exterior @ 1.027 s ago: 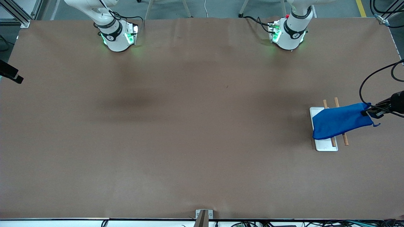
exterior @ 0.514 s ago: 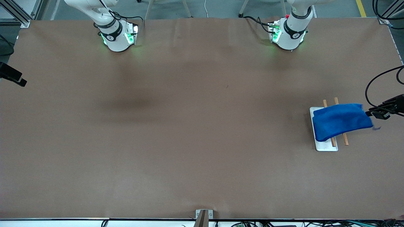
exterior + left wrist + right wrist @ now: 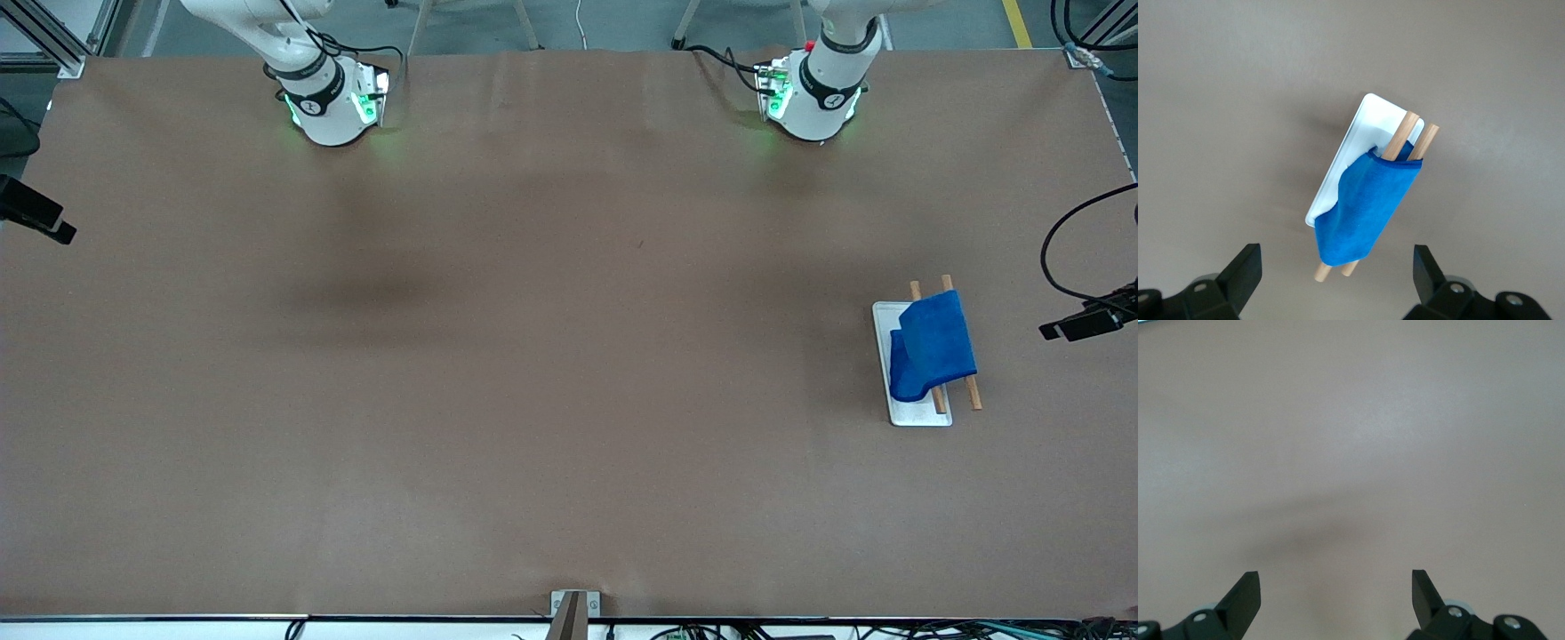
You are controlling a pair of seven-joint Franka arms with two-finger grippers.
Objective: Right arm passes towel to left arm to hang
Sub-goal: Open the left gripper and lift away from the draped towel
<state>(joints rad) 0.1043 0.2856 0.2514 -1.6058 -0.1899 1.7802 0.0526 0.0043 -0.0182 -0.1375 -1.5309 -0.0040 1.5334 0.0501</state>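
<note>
While my left claw (image 3: pixel 1335 280) hovers over the brown paper-covered table (image 3: pixel 533 356) with its fingers spread wide and nothing between them, the small royal-blue cloth towel (image 3: pixel 932 346) hangs draped across the two wooden rods (image 3: pixel 973 391) of the white flat-based rack (image 3: pixel 916 413), apart from me. That rack stands toward the left arm's end of the table. My right claw (image 3: pixel 1336 600) waits over bare table, fingers apart too.
</note>
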